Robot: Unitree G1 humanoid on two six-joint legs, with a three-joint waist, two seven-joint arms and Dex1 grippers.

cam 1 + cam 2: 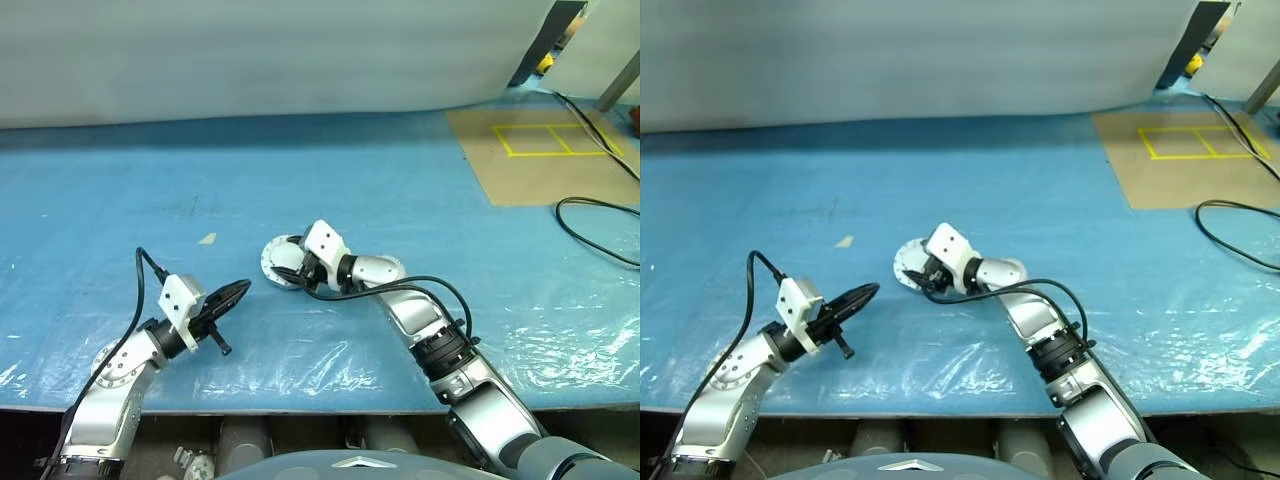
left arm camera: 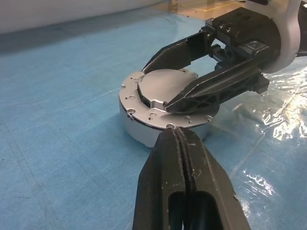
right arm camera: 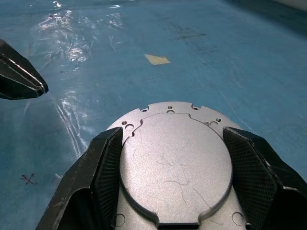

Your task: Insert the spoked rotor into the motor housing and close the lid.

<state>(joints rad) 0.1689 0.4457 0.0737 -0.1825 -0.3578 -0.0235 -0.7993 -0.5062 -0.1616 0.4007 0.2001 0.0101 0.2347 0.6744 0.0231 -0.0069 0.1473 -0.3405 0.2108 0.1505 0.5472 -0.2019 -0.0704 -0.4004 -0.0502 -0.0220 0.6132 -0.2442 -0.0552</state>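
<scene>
Blue plastic sheet (image 1: pixel 400 190) covers my worktable, glossy and wrinkled near me. White wall (image 1: pixel 250 50) behind. Brown board (image 1: pixel 540 160) with yellow tape squares (image 1: pixel 555 140) far right, black cable (image 1: pixel 600 215) beside it.

Silver arms with black cables, white wrist camera boxes, and black two-fingered hands.

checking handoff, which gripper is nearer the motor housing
Right. The right gripper straddles the lid atop the motor housing; the left gripper, shut, sits just short of its rim.
</scene>
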